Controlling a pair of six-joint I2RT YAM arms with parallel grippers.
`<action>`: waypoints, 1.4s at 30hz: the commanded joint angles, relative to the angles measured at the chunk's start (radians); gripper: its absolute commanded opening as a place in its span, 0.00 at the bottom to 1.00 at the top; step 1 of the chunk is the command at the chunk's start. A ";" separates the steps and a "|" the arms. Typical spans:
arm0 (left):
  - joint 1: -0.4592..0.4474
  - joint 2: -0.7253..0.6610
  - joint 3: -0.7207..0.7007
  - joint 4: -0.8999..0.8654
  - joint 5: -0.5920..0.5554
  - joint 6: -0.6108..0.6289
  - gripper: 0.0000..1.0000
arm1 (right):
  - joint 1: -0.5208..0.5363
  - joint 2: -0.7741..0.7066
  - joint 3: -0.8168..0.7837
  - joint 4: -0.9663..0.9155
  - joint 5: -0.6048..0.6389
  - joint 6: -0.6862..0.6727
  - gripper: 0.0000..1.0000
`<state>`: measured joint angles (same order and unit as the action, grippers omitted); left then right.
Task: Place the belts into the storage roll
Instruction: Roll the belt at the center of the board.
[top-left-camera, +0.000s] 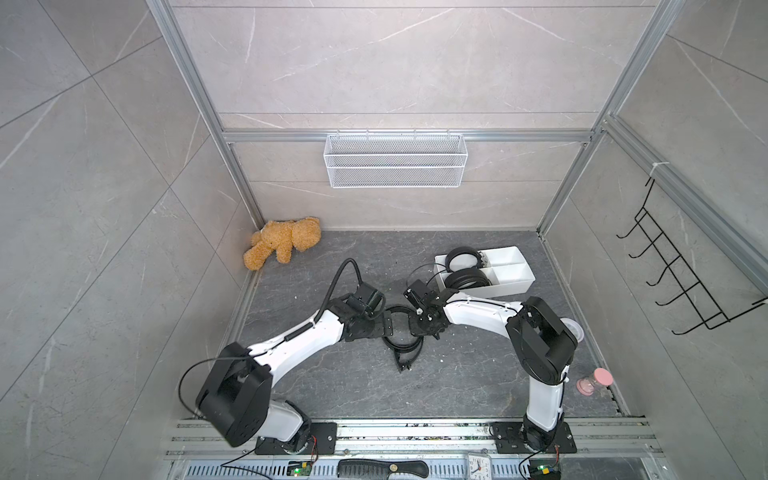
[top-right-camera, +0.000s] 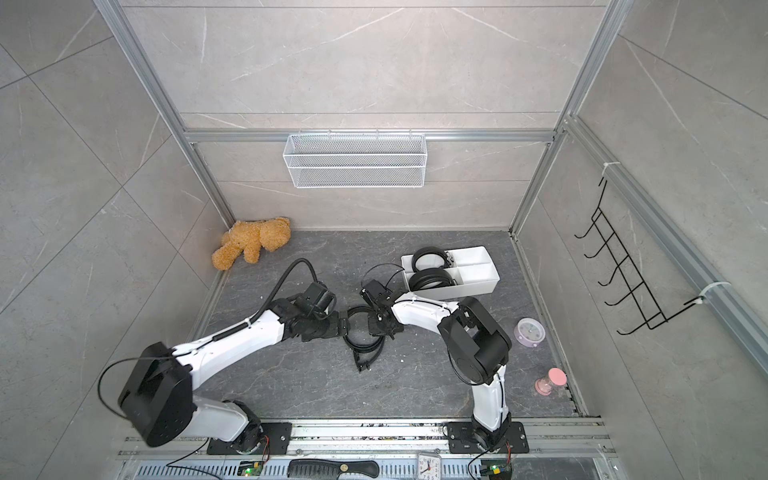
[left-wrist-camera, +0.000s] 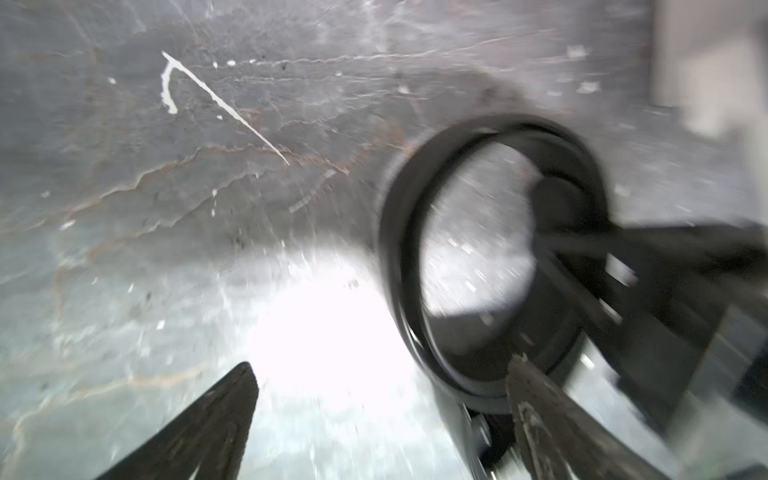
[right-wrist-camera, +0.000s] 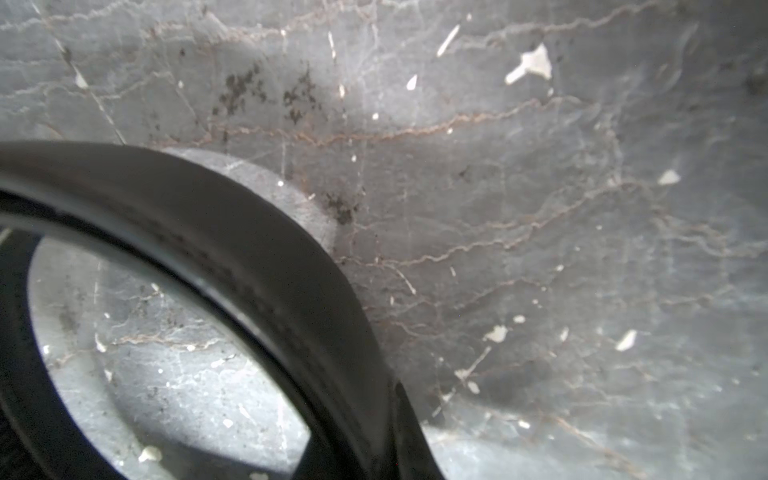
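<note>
We see left jaws spread wide, gripping nothing. Right jaws pinched on rim of coiled belt (top-left-camera: 400, 348) at centre of desk (top-left-camera: 332, 374). Storage roll (top-left-camera: 507, 287) sits at 2 o'clock from it, two belts (top-left-camera: 460, 258) coiled inside.

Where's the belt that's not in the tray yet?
In both top views the loose belt sits coiled mid-table between the left gripper and right gripper, outside the storage roll, near its left end.

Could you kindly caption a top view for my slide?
Left arm and right arm meet at the third belt; two coiled belts sit in the storage roll.
</note>
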<state>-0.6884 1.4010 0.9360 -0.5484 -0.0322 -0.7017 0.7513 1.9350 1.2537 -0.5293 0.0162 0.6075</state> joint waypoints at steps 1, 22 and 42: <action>-0.043 -0.090 -0.044 -0.068 -0.013 -0.052 0.94 | 0.008 0.033 -0.054 -0.054 -0.061 0.039 0.16; -0.235 0.158 -0.029 0.023 0.056 -0.227 0.73 | 0.014 0.023 -0.058 -0.064 -0.049 0.049 0.17; -0.220 0.179 -0.057 -0.043 0.036 -0.347 0.00 | 0.027 0.031 -0.027 -0.149 -0.024 -0.004 0.26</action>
<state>-0.9188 1.6386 0.9039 -0.4778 0.0452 -1.0622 0.7658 1.9274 1.2476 -0.5423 -0.0044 0.6285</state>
